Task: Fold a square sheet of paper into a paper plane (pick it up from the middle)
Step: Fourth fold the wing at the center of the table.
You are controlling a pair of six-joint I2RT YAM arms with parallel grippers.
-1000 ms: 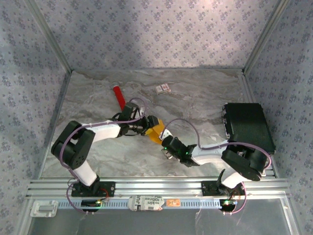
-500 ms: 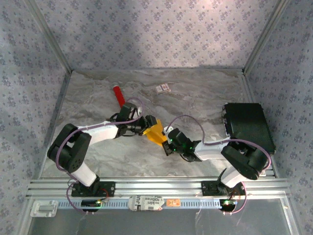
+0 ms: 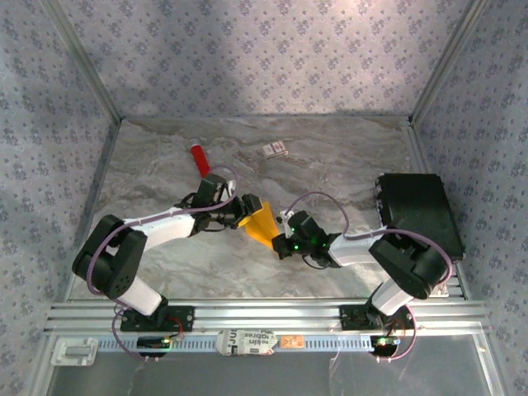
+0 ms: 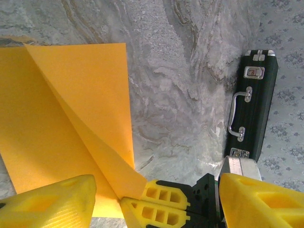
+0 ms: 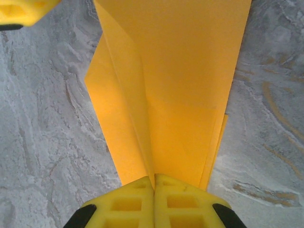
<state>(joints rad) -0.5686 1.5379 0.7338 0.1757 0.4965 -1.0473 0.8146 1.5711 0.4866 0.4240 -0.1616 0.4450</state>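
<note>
Right gripper (image 5: 153, 187): we note the jaws pressed together on the near edge of the paper sheet (image 5: 180, 85), which fans out ahead of it
Left gripper (image 3: 249, 207): jaws wide apart, holding nothing; sheet just ahead of its fingertips
Black case (image 3: 417, 210): well off to the right gripper's right, closed; contents we cannot tell
Paper: thin, orange-yellow, diagonal creases, overlapping flaps
Tabletop (image 3: 346, 165): grey, marbled
</note>
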